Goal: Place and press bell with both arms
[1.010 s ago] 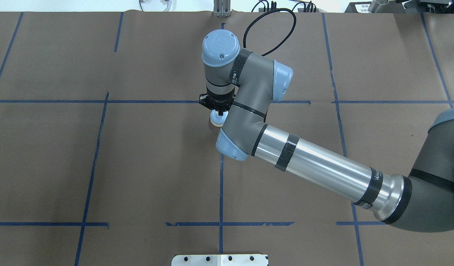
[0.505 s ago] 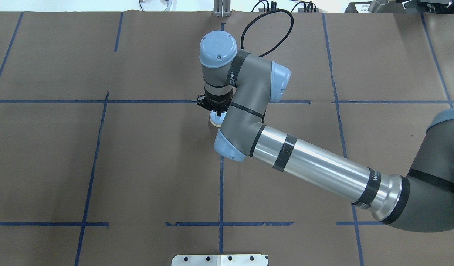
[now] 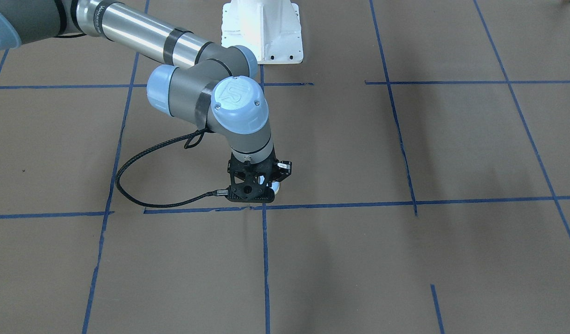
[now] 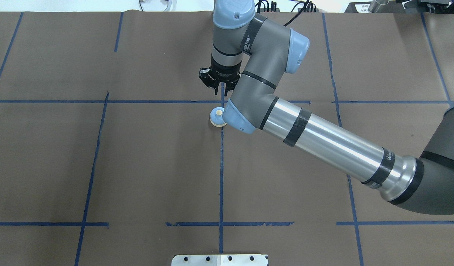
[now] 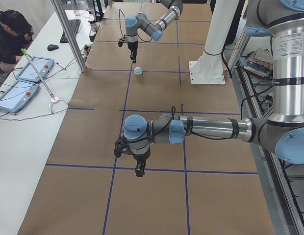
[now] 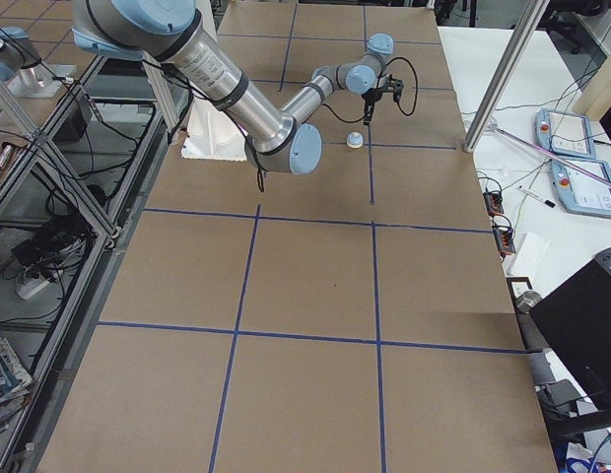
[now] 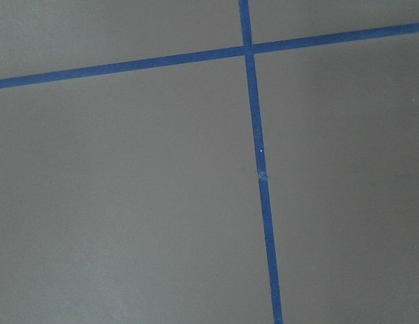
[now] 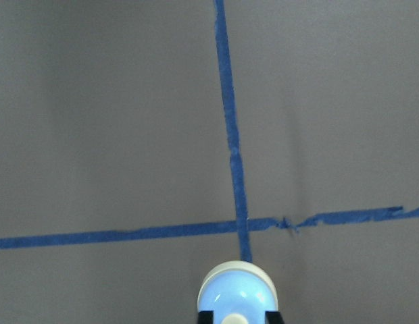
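Currently the bell (image 4: 216,117) stands upright on the desk (image 4: 138,166), free of any grip, with its cream button (image 4: 219,112) facing up. It sits at a lengthwise blue tape line (image 4: 221,177), close to where this line crosses another one, on the side of the crossing nearer to the robot. In the overhead view a light-blue joint cap of the right arm (image 4: 323,142) covers one edge of the bell. The right arm comes in from its own side and bends over the middle of the desk. The right gripper (image 4: 221,91) points straight down and hangs over the bell without touching it; both side views show a clear gap between them. In the right wrist view the two black fingertips (image 8: 206,317) appear at the bottom edge, one on each side of the button; this gripper is just starting to open and holds nothing. A black cable (image 3: 141,197) runs in a loop from the wrist to the gripper body. The left arm (image 5: 211,128) appears only in the view from the left end of the desk, where it is stretched well above the brown paper, well apart from the bell. The left gripper (image 5: 138,171) points down near another tape crossing, but I cannot tell whether it is spread or pressed together. The left wrist view shows only brown paper and crossing tape. The white pedestal (image 3: 262,28) stands at the robot's side of the desk.
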You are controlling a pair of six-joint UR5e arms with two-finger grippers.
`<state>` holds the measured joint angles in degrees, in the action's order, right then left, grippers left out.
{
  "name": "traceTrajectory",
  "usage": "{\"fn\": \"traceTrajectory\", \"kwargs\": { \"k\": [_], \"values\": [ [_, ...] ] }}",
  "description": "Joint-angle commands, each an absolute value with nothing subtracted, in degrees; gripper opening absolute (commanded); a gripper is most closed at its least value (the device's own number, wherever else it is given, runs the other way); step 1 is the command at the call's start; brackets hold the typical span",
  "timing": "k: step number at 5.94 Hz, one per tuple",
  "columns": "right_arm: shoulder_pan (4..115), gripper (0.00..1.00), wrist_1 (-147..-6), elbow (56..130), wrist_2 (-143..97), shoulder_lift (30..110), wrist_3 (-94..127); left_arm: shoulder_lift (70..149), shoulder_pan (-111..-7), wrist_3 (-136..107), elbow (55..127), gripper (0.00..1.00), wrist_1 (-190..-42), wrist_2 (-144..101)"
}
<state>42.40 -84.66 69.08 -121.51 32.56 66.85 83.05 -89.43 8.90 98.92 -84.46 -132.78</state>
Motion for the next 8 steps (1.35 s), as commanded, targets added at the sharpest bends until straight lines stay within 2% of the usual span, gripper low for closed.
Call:
{"fn": "traceTrajectory", "kwargs": {
  "k": [1,2,3,5,7,8],
  "values": [
    [52.1,1.0,-85.2,69.5,-129.3,38.8,52.9,83.1,-89.4,9.0,98.7,1.0,-84.5,-132.6],
    [55.7,1.0,-85.9,70.2,-130.0,43.4,45.3,83.1,-89.5,9.1,99.5,1.0,-84.3,-132.9],
    [60.2,1.0,-86.0,74.2,-130.0,51.2,34.8,83.1,-89.5,8.9,99.7,1.0,-83.9,-132.6],
    [69.3,1.0,-86.1,85.9,-133.6,68.7,15.5,82.9,-89.5,9.0,99.7,1.0,-84.0,-132.5],
    [77.3,1.0,-86.1,97.7,-134.6,86.1,9.9,81.7,-89.4,9.2,99.9,1.0,-84.4,-132.6],
    [81.6,1.0,-86.0,100.7,-134.4,93.8,8.8,81.7,-89.3,9.3,99.9,1.0,-84.5,-132.7]
  ]
}}
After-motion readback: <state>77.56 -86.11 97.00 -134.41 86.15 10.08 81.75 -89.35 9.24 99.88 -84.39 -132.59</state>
